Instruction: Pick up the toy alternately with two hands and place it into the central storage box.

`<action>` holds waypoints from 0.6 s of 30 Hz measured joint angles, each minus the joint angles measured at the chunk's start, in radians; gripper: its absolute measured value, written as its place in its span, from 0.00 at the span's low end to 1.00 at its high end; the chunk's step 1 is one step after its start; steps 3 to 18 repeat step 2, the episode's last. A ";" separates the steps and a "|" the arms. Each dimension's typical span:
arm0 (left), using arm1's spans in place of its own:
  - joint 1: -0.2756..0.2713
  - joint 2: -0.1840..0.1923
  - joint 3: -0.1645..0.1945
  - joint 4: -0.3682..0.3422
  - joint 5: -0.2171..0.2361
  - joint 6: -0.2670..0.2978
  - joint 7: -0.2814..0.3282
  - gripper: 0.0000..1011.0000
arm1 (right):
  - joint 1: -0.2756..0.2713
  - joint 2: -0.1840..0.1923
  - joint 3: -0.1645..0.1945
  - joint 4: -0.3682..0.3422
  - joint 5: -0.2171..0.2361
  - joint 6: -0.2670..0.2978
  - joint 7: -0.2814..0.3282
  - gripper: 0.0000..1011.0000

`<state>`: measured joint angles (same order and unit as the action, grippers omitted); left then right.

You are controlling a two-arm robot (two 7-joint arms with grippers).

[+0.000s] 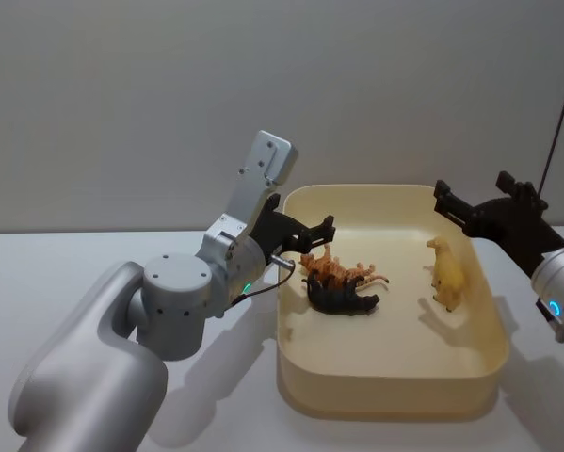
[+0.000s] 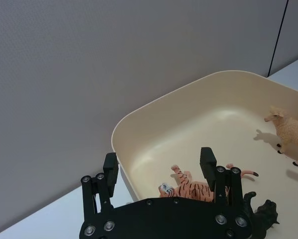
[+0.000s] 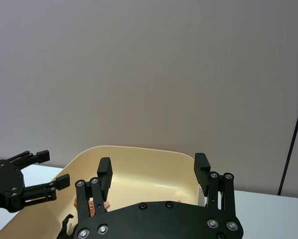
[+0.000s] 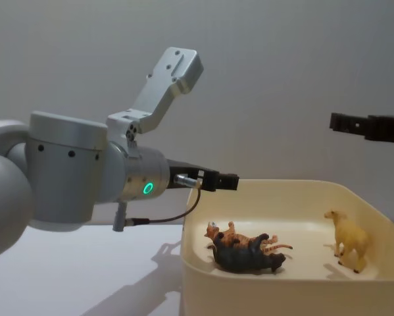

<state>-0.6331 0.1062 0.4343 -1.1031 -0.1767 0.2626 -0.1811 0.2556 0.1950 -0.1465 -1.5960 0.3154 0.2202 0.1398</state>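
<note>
Flanking the storage box [image 1: 394, 391] rims — both grippers [image 1: 325, 232] [image 1: 443, 195], apart.

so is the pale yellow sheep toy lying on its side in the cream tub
No, the pale yellow sheep toy stands upright on its legs inside the cream tub.

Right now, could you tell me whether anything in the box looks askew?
Yes: in the storage box, the tiger and the black animal lie toppled together on their sides, while the yellow sheep stands upright apart.
</note>
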 joint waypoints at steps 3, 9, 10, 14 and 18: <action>0.000 0.000 0.000 0.000 0.000 0.000 0.000 0.99 | -0.001 0.001 0.001 -0.001 0.002 -0.001 -0.001 0.99; 0.000 0.000 0.000 0.000 0.000 0.000 0.000 0.99 | -0.001 0.001 0.001 -0.001 0.002 -0.001 -0.001 0.99; 0.000 0.000 0.000 0.000 0.000 0.000 0.000 0.99 | -0.001 0.001 0.001 -0.001 0.002 -0.001 -0.001 0.99; 0.000 0.000 0.000 0.000 0.000 0.000 0.000 0.99 | -0.001 0.001 0.001 -0.001 0.002 -0.001 -0.001 0.99; 0.000 0.000 0.000 0.000 0.000 0.000 0.000 0.99 | -0.001 0.001 0.001 -0.001 0.002 -0.001 -0.001 0.99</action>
